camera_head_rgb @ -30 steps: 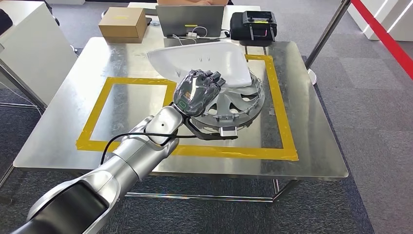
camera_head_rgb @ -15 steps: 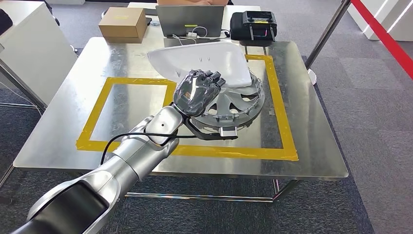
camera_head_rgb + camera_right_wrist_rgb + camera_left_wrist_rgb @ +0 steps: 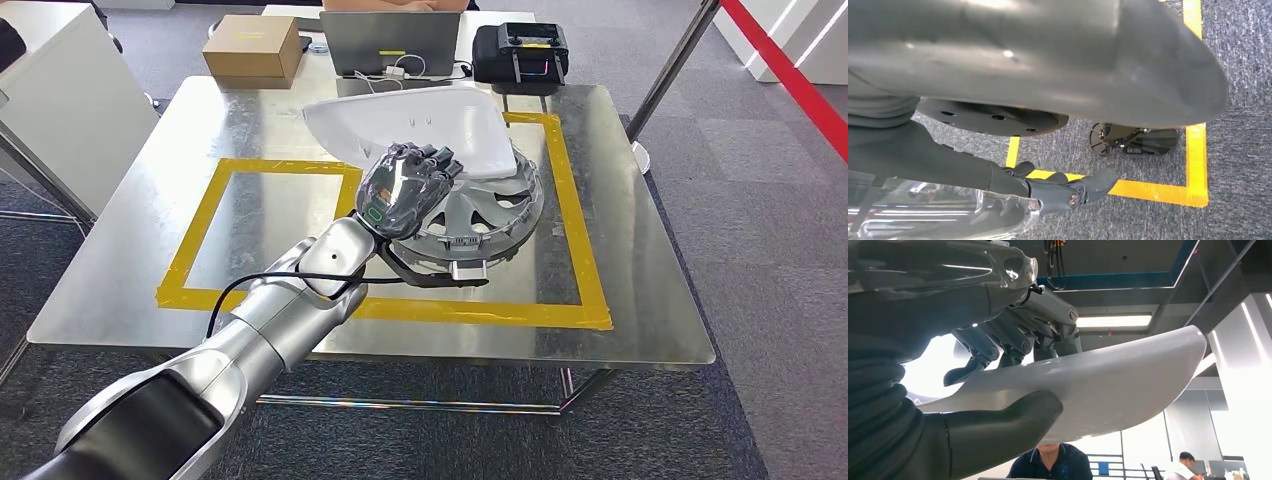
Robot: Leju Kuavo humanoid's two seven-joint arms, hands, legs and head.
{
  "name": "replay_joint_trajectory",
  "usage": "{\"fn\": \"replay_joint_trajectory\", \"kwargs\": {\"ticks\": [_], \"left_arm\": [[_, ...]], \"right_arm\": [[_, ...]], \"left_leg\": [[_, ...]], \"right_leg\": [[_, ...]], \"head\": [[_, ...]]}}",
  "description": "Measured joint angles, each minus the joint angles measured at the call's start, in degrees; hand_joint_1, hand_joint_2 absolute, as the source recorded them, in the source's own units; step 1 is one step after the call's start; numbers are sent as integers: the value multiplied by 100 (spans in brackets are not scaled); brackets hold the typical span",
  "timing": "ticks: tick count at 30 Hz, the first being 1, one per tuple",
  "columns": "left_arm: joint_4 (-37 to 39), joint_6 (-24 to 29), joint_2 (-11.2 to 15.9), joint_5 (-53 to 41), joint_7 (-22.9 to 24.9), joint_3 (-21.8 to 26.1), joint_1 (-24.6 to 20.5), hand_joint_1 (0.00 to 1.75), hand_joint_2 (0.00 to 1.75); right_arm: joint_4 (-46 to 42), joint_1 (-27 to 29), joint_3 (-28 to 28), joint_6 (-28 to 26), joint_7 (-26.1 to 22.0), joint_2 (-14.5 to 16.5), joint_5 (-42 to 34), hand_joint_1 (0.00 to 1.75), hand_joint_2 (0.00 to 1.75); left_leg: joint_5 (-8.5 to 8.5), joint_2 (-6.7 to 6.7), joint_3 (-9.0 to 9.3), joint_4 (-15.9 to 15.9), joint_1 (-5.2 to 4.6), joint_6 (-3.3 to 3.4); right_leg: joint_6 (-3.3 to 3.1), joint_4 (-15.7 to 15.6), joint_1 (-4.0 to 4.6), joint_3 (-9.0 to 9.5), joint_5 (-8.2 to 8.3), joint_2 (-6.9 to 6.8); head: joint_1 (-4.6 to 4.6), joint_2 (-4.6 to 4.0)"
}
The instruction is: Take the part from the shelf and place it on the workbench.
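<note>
The part is a white curved shell (image 3: 420,120). It hangs just above the steel workbench (image 3: 640,290), tilted over the far edge of a grey wheel cover (image 3: 490,215) that lies inside the yellow tape square. My left hand (image 3: 405,185) grips the shell's near edge. In the left wrist view the thumb (image 3: 1013,415) presses under the white shell (image 3: 1118,385) and the dark fingers (image 3: 1013,340) lie on its other side. My right hand (image 3: 1048,190) hangs over grey carpet with its fingers stretched out and nothing in it.
A cardboard box (image 3: 253,45), a laptop (image 3: 388,42) and a black device (image 3: 520,50) stand at the bench's far edge. The left half of the yellow tape square (image 3: 270,215) is bare metal. A slanted pole (image 3: 672,70) rises at the right. A person (image 3: 1050,467) sits beyond the bench.
</note>
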Motion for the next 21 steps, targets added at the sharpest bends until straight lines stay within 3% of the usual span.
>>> {"fn": "replay_joint_trajectory", "kwargs": {"ticks": [21], "left_arm": [[-1, 0, 0, 0, 0, 0, 0, 175, 175]], "right_arm": [[0, 0, 0, 0, 0, 0, 0, 0, 0]], "left_leg": [[0, 0, -1, 0, 0, 0]], "right_leg": [[0, 0, 0, -1, 0, 0]], "head": [[1, 0]]}}
